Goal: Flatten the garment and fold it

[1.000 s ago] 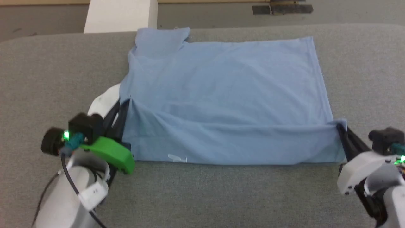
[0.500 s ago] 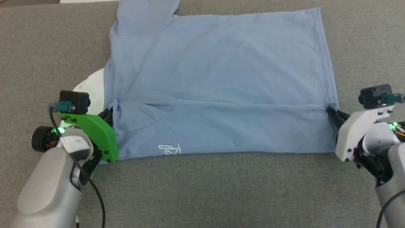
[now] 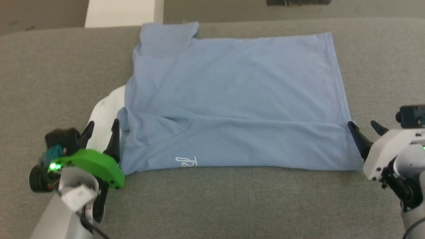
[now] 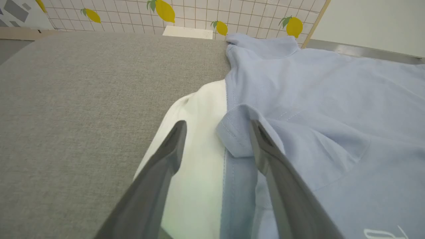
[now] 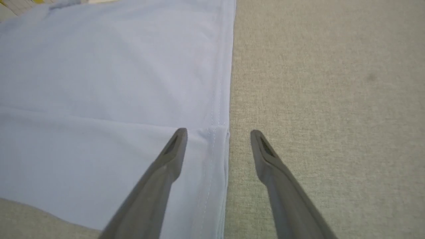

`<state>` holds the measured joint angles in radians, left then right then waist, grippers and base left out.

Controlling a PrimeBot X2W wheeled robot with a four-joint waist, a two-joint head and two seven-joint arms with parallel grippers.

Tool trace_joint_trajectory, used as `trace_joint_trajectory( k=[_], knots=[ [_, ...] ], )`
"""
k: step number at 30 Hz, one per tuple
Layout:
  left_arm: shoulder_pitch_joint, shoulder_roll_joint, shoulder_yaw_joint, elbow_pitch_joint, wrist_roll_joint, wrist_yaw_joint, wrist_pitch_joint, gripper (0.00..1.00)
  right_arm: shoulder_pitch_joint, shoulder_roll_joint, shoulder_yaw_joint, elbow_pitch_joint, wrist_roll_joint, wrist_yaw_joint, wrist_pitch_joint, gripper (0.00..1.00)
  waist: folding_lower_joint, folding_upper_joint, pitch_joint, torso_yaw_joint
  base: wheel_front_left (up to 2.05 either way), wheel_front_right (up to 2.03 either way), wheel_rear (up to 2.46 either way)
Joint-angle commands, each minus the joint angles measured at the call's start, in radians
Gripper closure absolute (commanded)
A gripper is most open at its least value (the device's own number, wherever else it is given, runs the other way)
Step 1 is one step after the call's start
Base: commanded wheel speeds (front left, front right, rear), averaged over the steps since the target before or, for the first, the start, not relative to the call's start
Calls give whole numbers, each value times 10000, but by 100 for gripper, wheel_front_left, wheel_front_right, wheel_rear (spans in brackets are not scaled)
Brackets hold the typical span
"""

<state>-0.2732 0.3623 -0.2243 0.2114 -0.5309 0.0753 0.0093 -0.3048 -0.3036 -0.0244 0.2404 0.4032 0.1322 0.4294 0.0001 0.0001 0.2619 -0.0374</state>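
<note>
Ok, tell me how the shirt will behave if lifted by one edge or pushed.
The shirt is probably floppy: its near part lies folded over in soft creases, so a lifted edge would likely drape. It looks thin and flat, so probably light. On the cloth-covered table a push would likely bunch it, not slide it.

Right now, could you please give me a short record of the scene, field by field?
Garment: light blue T-shirt, spread flat, near strip folded over onto its body
Logo: small white mark near the front edge
Lining: white fabric showing at the shirt's left edge
Surface: grey cloth-covered table
Left gripper: open, astride the white fabric and folded corner
Right gripper: open, astride the fold's right end, one finger over the hem
</note>
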Motion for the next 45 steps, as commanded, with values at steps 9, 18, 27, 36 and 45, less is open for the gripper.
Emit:
trace_joint_trajectory(
  k=[9,18,27,36,45],
  knots=[
    [2239,-532,98,-1180,422,947,-1653,0,1901,1512,-925,-1471,-1177,-15,-3511,0,-1,-1,-1226,157,0,0,0],
    [2547,-504,-294,-496,551,1047,-1203,0,2810,2345,-1016,-2049,-1698,-15,-5127,0,-1,-1,-1156,-267,0,0,0],
    [1606,-811,122,677,-180,1705,342,0,2841,2493,-830,-1973,-1680,-15,-5211,0,-1,-1,-1022,-753,0,0,0],
    [1314,-881,400,1207,-1154,2204,2569,100,2754,2522,-723,-1974,-1865,-15,-4952,0,-1,-1,-946,-1009,0,0,0],
    [1444,-814,-7,827,-1178,1901,2973,100,2523,2528,-649,-1719,-2277,-15,-4437,0,-1,-1,-885,-680,0,0,0]
  ],
)
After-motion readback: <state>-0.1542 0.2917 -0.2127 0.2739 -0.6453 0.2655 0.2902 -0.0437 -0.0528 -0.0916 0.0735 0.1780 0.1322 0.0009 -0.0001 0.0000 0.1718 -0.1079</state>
